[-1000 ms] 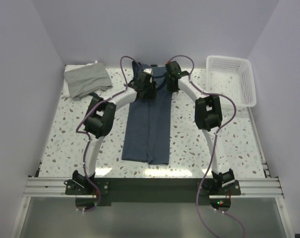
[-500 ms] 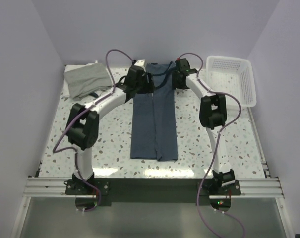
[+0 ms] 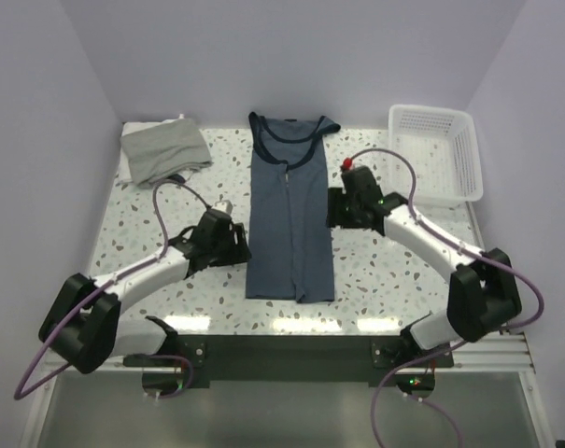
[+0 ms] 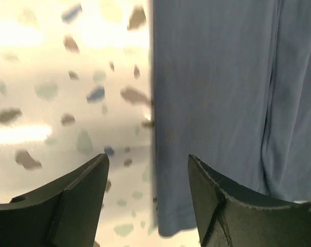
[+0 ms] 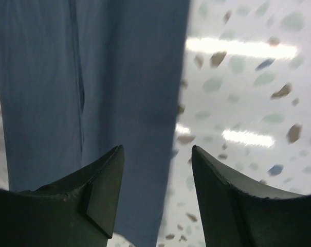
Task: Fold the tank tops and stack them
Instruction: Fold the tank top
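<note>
Both hands are released, holding nothing. The left hand (image 4: 147, 164) frames the left edge of the navy tank top (image 3: 289, 219), the right hand (image 5: 158, 154) its right edge. Pinching only one layer would, I reckon, drag the fold open. It lies mid-frame on the surface, long axis vertical, neckline toward the top.

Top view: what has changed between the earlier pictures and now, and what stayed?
Both arms drew back from the neckline of the navy top to its sides. The right gripper let go of it; the left gripper is open too. The cloth got straightened and lies flat. The grey top and basket stayed put.
</note>
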Robot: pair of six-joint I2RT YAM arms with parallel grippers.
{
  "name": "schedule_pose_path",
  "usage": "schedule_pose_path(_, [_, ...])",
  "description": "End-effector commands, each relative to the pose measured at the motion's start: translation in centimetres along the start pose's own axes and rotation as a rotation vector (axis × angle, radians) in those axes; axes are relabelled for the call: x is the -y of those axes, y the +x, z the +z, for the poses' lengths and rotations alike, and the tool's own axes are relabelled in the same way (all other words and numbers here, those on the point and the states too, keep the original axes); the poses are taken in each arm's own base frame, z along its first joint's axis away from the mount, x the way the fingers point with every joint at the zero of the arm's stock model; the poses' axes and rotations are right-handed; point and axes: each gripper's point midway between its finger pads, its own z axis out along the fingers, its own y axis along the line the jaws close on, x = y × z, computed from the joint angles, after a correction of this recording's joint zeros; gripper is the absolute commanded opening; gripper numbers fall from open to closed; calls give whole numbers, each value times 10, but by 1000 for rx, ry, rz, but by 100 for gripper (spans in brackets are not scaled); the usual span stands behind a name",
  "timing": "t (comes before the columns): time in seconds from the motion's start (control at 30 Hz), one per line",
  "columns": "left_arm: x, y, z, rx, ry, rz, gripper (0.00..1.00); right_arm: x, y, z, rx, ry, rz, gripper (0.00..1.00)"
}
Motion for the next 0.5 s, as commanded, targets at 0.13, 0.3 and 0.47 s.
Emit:
schedule_pose_path(0.13, [23, 70, -24, -104, 154, -20, 70, -6, 109, -26, -94, -64, 107, 59])
schedule_pose_path(0.3, [12, 95, -26, -140, 125, -40, 70, 1, 139, -44, -129, -84, 125, 59])
schedule_pose_path(0.47, [10, 99, -25, -143, 137, -24, 71, -5, 167, -46, -185, -128, 132, 59])
